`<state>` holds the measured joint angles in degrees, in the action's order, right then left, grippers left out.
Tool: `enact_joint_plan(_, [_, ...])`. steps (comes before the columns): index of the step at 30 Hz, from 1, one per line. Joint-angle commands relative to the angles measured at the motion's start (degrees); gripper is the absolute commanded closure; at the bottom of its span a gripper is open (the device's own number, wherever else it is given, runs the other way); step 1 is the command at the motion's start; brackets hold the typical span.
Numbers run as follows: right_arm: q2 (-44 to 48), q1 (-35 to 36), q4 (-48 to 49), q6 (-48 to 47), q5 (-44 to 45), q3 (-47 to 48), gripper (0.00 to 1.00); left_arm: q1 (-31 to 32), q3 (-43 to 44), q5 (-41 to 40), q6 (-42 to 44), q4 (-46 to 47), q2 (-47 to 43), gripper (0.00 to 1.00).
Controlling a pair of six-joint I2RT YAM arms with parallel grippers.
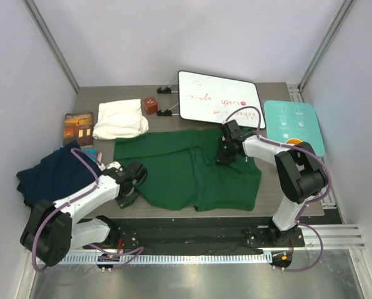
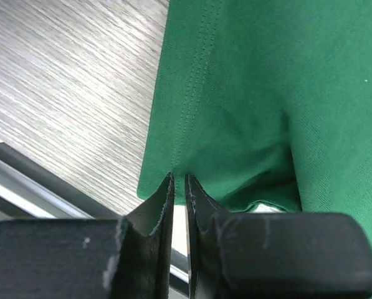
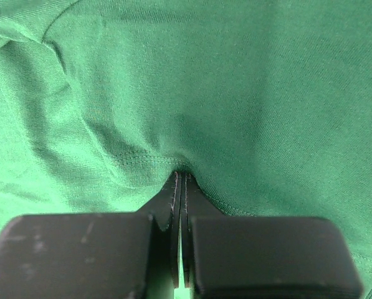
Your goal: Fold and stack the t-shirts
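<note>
Grey table is spanned to its near edge by the green t-shirt. Its hem is under the narrow jaws of the left gripper, and its far side is clamped by the right gripper.

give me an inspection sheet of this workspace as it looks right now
surface: grey table, partly covered by cloth
job's things: green t-shirt spread out in the middle; navy t-shirt crumpled at the left edge; white t-shirt folded at the back left
clutter: book, small red-brown cube, whiteboard with red scribbles, teal board
pincers: left pincer nearly closed, empty, above the green t-shirt's hem at its near left corner; right pincer shut on its far right part
cables: purple cables loop along both arms
surroundings: white walls on three sides
</note>
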<state>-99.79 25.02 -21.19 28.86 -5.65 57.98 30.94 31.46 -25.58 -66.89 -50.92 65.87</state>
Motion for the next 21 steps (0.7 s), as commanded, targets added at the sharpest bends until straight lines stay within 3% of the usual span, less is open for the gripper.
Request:
enact_joint_plan(1, [1.43,0.12,-1.66,-0.82,3.54,1.18,0.99,0.70,1.85,-3.95,-3.15,-2.08,1.71,0.89])
enact_joint_plan(7, [2.58,-0.14,-2.45,-0.91,3.19,1.70,0.99,4.65,3.17,-5.18,-5.88,-6.48,4.62,0.89])
enact_joint_plan(16, [4.60,-1.02,-4.12,-2.32,2.66,3.11,0.99,4.83,3.43,-2.90,-6.14,-7.88,3.83,0.91])
enact_joint_plan(21, [5.48,-1.73,-4.04,-2.41,2.14,2.76,0.99,6.94,7.29,-6.75,-9.74,-14.28,0.23,0.91])
